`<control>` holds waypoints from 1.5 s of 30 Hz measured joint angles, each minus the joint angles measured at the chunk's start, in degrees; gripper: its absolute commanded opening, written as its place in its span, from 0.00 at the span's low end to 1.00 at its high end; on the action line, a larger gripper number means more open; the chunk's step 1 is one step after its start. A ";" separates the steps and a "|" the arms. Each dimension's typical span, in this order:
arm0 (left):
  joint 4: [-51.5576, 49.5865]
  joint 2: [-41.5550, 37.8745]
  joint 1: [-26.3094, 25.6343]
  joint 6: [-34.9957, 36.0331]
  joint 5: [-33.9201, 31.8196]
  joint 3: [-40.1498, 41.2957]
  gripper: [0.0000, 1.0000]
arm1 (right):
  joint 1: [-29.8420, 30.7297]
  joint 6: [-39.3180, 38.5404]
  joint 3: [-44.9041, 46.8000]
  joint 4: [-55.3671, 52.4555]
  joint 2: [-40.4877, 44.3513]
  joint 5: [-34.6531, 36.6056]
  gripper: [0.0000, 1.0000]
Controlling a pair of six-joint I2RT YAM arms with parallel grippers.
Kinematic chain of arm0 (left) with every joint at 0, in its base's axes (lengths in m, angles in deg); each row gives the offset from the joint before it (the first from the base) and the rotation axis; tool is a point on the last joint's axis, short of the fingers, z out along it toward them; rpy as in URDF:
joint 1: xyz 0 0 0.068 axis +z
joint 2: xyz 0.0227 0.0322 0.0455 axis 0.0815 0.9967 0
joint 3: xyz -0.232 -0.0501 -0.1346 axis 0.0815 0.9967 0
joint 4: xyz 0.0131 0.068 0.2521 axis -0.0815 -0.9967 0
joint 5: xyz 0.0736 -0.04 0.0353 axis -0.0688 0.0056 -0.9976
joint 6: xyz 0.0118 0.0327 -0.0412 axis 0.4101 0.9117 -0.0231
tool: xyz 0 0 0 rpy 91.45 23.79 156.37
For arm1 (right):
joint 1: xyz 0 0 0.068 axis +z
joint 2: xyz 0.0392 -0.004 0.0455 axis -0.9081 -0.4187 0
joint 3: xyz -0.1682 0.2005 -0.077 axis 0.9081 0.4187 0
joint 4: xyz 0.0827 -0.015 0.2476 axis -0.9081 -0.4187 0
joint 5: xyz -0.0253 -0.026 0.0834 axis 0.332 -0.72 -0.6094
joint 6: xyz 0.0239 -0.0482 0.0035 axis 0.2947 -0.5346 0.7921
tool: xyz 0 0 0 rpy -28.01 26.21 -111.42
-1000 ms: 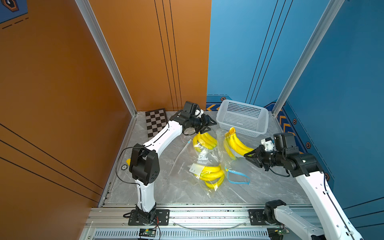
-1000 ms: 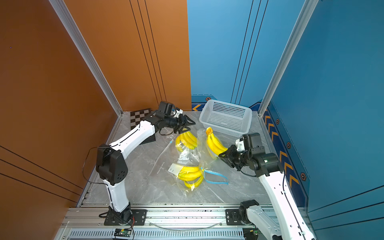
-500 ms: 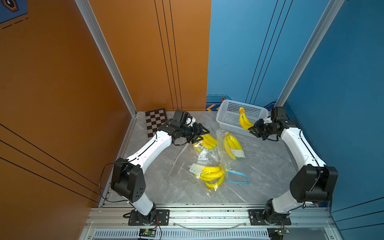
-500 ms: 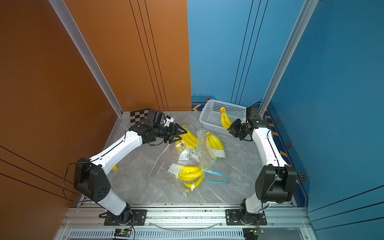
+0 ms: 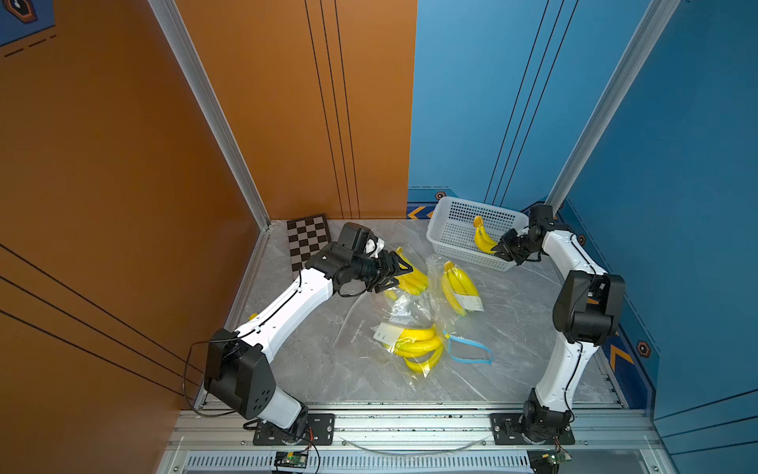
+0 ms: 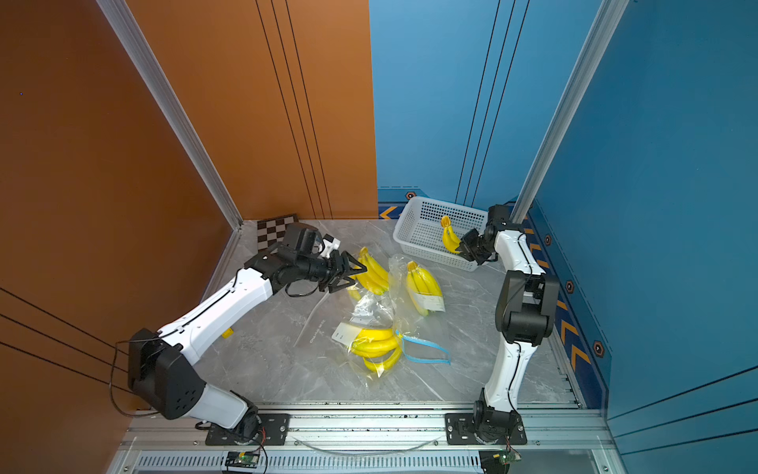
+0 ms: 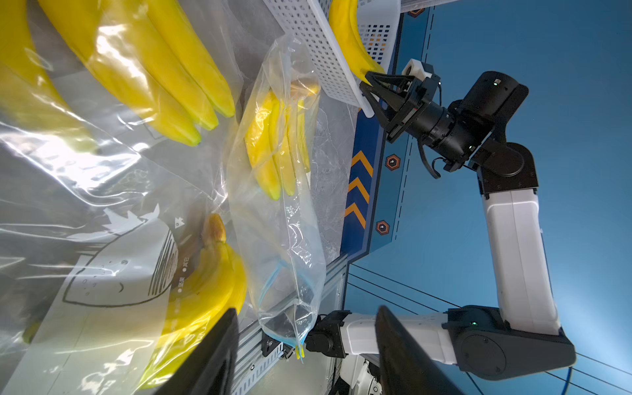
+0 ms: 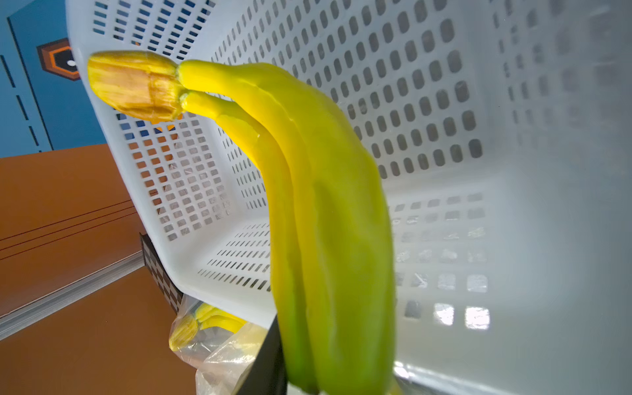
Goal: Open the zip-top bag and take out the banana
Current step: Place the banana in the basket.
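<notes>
- Over the last half second the right tool (image 5: 498, 250) has lowered the banana bunch (image 5: 483, 240) from above the rim down into the white basket (image 5: 453, 230). The left arm has barely shifted.
- The right tool is clamped on the lower end of the bunch, whose stem points up, just inside the basket wall nearest that arm. Whether the fruit touches the basket floor cannot be told.
- The left tool (image 5: 400, 275) stands wide open with nothing between its jaws, well above a bagged bunch (image 5: 414, 279) on the tabletop (image 5: 525, 328).
- A middle bag (image 5: 457, 287) with bananas lies between that bunch and the basket.
- A front bag (image 5: 416, 349) with bananas lies nearer the rail, with a blue zip strip (image 5: 469, 353) beside it.
</notes>
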 measured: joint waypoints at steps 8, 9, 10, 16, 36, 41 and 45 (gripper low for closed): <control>-2.91 -0.22 -2.03 1.75 -1.49 2.08 0.65 | -1.09 -0.35 -0.20 0.13 -0.92 -0.26 0.24; -3.04 -0.22 -2.08 1.81 -1.64 2.10 0.65 | -1.09 -0.35 -0.20 0.15 -0.92 -0.39 0.24; -3.04 -0.22 -2.08 1.97 -1.68 2.10 0.65 | -1.09 -0.39 -0.20 0.11 -0.92 -0.63 0.24; -3.02 -0.22 -2.38 2.25 -2.29 2.10 0.67 | -1.09 -1.16 -0.22 0.13 -0.92 -1.07 0.32; -3.04 -0.24 -2.82 4.57 -2.51 2.12 0.85 | -1.31 -3.19 -1.05 -3.61 7.19 -0.20 0.62; -3.21 -0.76 -2.84 5.92 -2.49 2.12 0.98 | -0.94 -3.65 0.70 -4.22 16.04 0.50 0.66; -3.19 -1.49 -3.56 7.10 -2.47 2.12 0.98 | 0.79 -3.69 5.79 -4.70 24.50 1.05 0.65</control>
